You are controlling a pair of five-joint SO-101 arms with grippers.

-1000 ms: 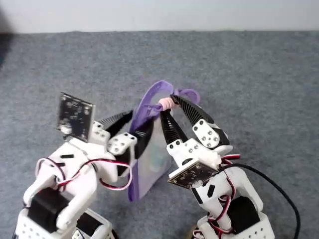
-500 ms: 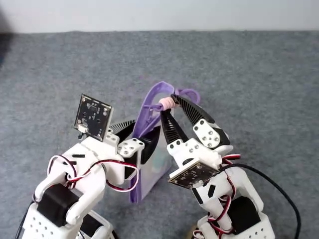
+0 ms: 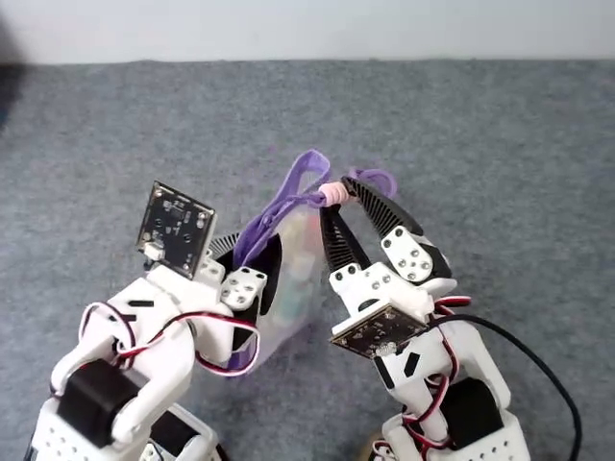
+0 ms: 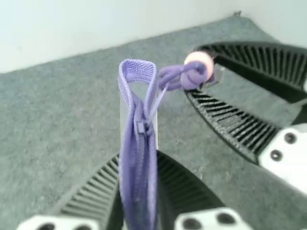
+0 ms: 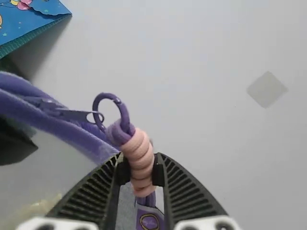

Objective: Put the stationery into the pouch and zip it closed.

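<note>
On the grey bench [image 3: 500, 144], toward its front edge, a clear purple-edged pouch [image 3: 293, 303] stands on edge. The left end effector [image 4: 138, 167] is clamped on its zipper edge, the right end effector [image 5: 139, 167] on the pink bead pull [image 3: 334, 195]; zipping cleanly likely needs a firm left hold and the pull drawn straight. Inside are pale items [image 3: 300, 254], too blurred to name.

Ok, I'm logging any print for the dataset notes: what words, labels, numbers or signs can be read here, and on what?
No text here can be read.
Purple tag under the pink bead: a small oval mark, too blurred to read.
Blue sheet: cartoon shapes, no legible words.
Left arm's camera board: markings too small to read.
Pouch: no print shows.
</note>
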